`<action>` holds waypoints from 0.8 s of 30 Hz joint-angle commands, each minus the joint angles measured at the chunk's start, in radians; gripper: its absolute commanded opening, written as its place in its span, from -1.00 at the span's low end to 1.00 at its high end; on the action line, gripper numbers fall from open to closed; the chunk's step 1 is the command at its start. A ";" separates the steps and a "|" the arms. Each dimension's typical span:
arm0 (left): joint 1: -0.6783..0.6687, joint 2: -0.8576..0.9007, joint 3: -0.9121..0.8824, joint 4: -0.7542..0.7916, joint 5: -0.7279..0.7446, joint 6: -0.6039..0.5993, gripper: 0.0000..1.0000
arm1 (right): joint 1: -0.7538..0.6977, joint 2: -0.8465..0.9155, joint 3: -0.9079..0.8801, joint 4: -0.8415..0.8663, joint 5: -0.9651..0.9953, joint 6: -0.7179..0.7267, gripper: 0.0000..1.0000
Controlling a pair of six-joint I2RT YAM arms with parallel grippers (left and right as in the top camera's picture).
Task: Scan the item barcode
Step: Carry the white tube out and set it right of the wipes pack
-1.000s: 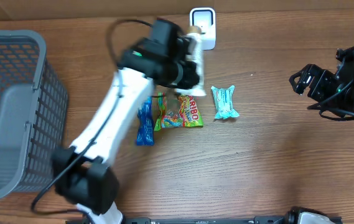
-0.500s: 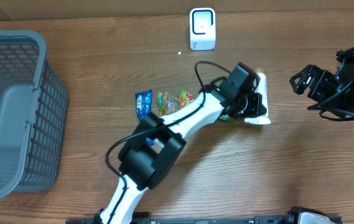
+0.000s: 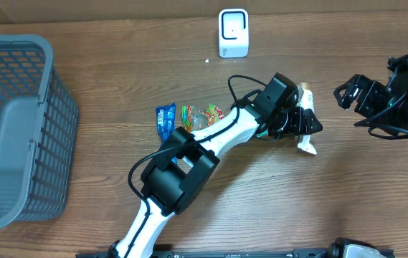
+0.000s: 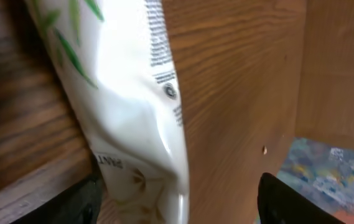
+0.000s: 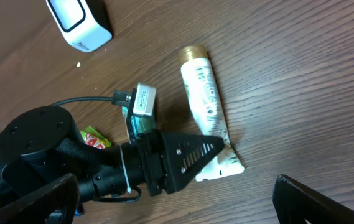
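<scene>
One grey basket [image 3: 54,122] stands well apart from the white tube [image 5: 204,93].

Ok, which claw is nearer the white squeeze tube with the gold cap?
Left. The left claw is open right over the white squeeze tube with the gold cap; the right claw hangs open, apart, to its right.

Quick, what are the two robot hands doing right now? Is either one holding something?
Left gripper: jaws open, the white tube lies between them, not squeezed.
Right gripper: jaws open, holding nothing.
</scene>
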 commanded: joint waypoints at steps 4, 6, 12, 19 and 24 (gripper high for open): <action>0.047 -0.087 0.065 -0.102 0.019 0.145 0.26 | 0.003 -0.002 0.002 0.002 0.009 -0.010 1.00; 0.073 -0.138 0.082 -0.184 -0.035 0.195 0.24 | 0.003 -0.002 0.002 0.003 0.009 -0.010 1.00; 0.165 -0.352 0.089 -0.422 -0.210 0.347 0.04 | 0.003 0.000 0.002 0.033 0.009 -0.010 0.93; 0.220 -0.564 0.089 -0.625 -0.422 0.453 -0.62 | 0.004 0.035 0.002 0.060 0.007 -0.010 0.20; 0.224 -0.626 0.089 -0.719 -0.589 0.475 -0.78 | 0.005 0.109 0.001 0.084 -0.106 -0.062 -0.92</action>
